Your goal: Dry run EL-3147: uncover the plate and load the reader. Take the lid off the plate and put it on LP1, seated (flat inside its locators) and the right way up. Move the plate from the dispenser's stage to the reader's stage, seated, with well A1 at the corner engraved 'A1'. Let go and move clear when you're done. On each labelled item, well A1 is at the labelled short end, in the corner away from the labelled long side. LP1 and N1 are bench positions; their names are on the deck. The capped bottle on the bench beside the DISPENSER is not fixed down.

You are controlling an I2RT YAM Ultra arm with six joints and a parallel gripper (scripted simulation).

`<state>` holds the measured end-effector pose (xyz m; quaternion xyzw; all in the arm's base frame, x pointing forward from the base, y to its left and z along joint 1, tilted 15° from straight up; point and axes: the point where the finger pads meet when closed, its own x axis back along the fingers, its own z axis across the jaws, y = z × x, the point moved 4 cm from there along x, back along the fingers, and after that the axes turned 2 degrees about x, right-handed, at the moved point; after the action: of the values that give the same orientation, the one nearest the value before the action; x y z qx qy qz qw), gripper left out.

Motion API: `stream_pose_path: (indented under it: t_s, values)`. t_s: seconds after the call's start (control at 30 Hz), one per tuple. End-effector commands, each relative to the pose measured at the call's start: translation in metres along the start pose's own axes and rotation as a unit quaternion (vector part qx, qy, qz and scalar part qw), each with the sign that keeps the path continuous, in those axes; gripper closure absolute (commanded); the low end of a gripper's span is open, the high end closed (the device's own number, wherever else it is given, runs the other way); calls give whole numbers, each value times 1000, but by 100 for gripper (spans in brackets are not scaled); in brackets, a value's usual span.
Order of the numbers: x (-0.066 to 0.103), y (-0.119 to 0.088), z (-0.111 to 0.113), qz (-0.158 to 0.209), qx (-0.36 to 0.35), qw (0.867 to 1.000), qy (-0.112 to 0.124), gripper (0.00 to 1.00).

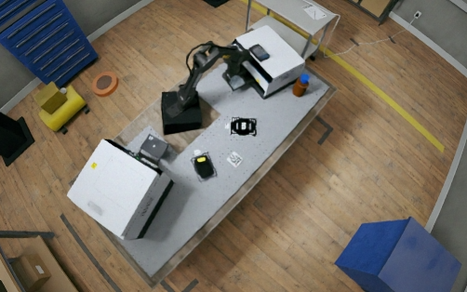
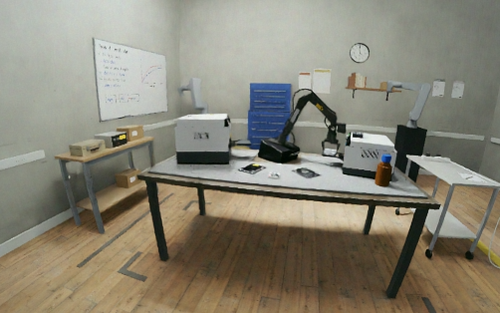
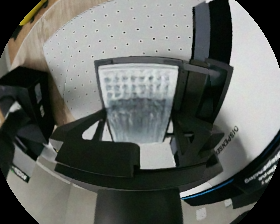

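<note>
The lidded plate (image 3: 138, 102) (image 1: 237, 84) is clear with a grid of wells and sits on the dispenser's stage, in front of the white dispenser (image 1: 272, 55). My gripper (image 3: 138, 112) is open right above it, with one dark finger on each side of the plate. I cannot tell whether the fingers touch it. The top and exterior views show the arm stretched to the stage, with the gripper (image 1: 234, 76) pointing down. The reader (image 1: 118, 188) stands at the other end of the table with its grey stage (image 1: 154, 148) out.
A brown capped bottle (image 1: 300, 86) stands beside the dispenser, to the right of the stage. A black locator frame (image 1: 244, 126) lies mid-table. A second nest (image 1: 204, 166) holds a black item with a yellow label. A small white tag (image 1: 234, 159) lies beside it.
</note>
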<state>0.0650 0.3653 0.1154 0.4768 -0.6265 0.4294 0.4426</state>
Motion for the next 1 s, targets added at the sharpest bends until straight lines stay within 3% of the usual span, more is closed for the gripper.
stream_pose_path:
  t_s: [0.0, 0.7, 0.97]
  values:
    - [3, 0, -2, -3, 0, 1000, -5, 1]
    - [3, 0, -2, -3, 0, 1000, -5, 14]
    - [3, 0, -2, -3, 0, 1000, -5, 14]
